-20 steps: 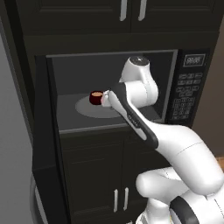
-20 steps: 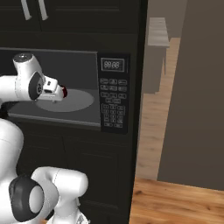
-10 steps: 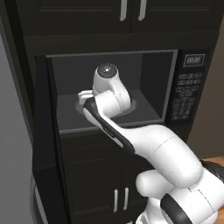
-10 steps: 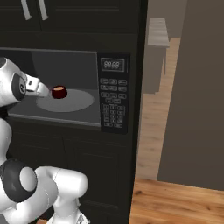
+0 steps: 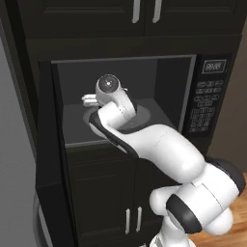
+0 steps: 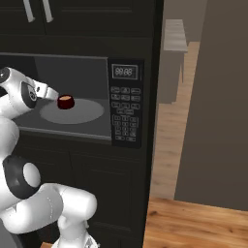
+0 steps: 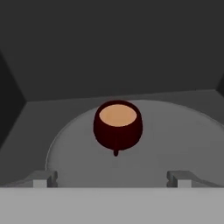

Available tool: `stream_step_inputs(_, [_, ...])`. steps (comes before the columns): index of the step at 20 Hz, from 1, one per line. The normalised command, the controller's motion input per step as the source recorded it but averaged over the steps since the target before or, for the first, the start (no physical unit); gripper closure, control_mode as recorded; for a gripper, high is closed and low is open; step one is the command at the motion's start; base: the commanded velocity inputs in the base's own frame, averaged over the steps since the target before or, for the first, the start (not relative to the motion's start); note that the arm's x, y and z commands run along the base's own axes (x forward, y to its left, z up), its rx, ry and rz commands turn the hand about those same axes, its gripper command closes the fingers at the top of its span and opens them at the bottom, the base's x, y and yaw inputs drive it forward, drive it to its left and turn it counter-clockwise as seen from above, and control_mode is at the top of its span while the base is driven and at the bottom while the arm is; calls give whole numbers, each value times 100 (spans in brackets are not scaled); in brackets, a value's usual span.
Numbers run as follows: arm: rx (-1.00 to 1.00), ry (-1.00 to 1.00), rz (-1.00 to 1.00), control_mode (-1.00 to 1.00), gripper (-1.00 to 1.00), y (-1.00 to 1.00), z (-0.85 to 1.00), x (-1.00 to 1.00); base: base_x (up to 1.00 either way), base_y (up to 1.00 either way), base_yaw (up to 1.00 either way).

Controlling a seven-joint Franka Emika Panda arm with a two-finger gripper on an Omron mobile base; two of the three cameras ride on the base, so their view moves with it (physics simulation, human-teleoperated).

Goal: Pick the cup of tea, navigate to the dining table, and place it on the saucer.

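Main risk: the cup of tea [image 7: 117, 125] is small and round with its handle pointing toward the claw [image 7: 112, 179]; if the arm pushes in off-centre, a fingertip [image 7: 43, 178] could nudge the cup across the microwave turntable [image 7: 175, 140] or tip it and spill the tea. Closing too high on the curved wall could squeeze it out.

Claw is fully open, holding nothing. Cup stands upright on the turntable inside the open microwave [image 6: 125, 104], just ahead of the claw and centred between the fingertips, not yet between them. The right base view shows the claw close beside the cup.
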Motion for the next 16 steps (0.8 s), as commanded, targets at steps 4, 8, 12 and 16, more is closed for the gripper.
stream_step_inputs(4, [0,-13,0,-100,-100,0,-19,49,0,0,0])
stream_step_inputs(8, [0,-3,1,-100,-100,0,-15,13,0,0,0])
stream_step_inputs(12, [1,0,6,-100,-100,0,0,-13,0,0,0])
stream_step_inputs(16, [1,1,6,-100,-100,0,0,-15,0,0,0])
